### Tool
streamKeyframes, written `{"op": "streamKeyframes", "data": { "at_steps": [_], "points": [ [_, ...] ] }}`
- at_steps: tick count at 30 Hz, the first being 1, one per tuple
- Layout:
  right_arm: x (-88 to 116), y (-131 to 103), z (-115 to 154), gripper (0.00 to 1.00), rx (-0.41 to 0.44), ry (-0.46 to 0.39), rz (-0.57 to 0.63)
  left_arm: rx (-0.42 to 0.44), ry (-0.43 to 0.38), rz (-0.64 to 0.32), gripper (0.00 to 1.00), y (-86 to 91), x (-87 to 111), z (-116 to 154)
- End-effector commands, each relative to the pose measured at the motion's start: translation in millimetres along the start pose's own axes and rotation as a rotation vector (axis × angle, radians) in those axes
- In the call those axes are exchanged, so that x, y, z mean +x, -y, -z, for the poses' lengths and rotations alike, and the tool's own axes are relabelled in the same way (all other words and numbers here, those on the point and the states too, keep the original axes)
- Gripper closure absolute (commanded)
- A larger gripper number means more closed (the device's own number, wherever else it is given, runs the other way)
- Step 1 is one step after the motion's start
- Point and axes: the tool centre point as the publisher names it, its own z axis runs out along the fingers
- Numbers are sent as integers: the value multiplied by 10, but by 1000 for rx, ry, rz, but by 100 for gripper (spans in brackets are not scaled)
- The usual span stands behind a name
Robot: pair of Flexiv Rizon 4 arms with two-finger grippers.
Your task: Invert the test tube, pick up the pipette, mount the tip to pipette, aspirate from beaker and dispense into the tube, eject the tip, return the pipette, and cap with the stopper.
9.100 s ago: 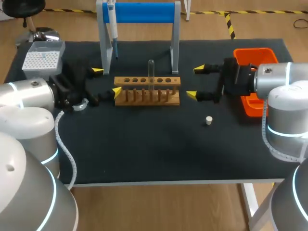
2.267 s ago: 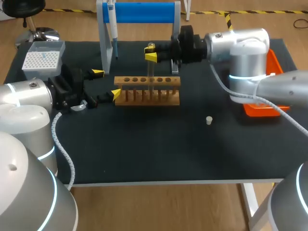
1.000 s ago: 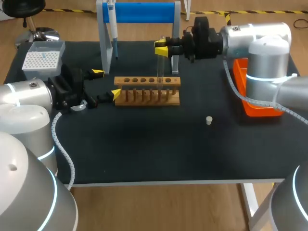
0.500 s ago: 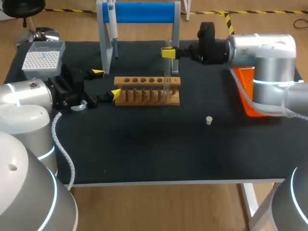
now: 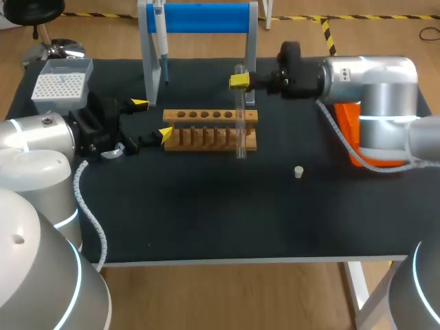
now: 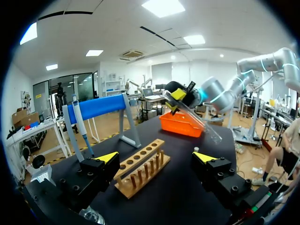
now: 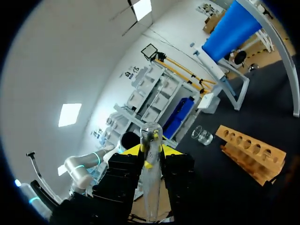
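The wooden rack (image 5: 210,129) sits mid-table in front of the blue stand (image 5: 199,17), where the pipette (image 5: 159,34) hangs. The tip box (image 5: 62,82) is at the far left corner and the orange bin (image 5: 346,130) is at the right, partly behind the right arm. The white stopper (image 5: 298,172) lies alone, nearer than the rack's right end. The left gripper (image 5: 152,119) rests at the rack's left end, jaws spread and holding nothing, with a glass beaker (image 7: 202,135) near it. The right gripper (image 5: 239,81) pinches the test tube (image 5: 240,120) near one end, in the air over the rack's right end. In the left wrist view the tube's long axis slopes down away from those fingers. Which end is the mouth I cannot tell.
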Motion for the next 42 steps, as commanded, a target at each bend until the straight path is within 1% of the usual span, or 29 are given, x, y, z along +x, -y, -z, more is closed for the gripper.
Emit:
{"op": "streamKeyframes", "data": {
  "at_steps": [1,2,4,7,11,12,19,20,42],
  "points": [
    [-103,-50,-10,100,94,-21,-391,6,2,-1,0,-17,6,-1],
    [-112,-48,-14,100,91,-25,-417,6,2,-1,0,-17,6,-1],
    [-135,-39,-17,100,110,2,-401,6,2,-1,0,-17,6,-1],
    [-148,-31,-17,100,109,9,-432,6,2,-1,0,-17,6,-1],
    [-157,-24,-15,100,106,13,-435,6,2,-1,0,-17,6,-1],
    [-161,-19,-15,100,98,4,-457,6,2,-1,0,-17,6,-1],
    [-169,4,-17,100,97,18,-435,6,2,-1,0,-17,6,-1],
    [-171,6,-17,100,90,11,-450,6,2,-1,0,-17,6,-1],
    [-161,52,-17,100,77,25,-459,6,2,-1,0,-17,6,-1]
  ]
}}
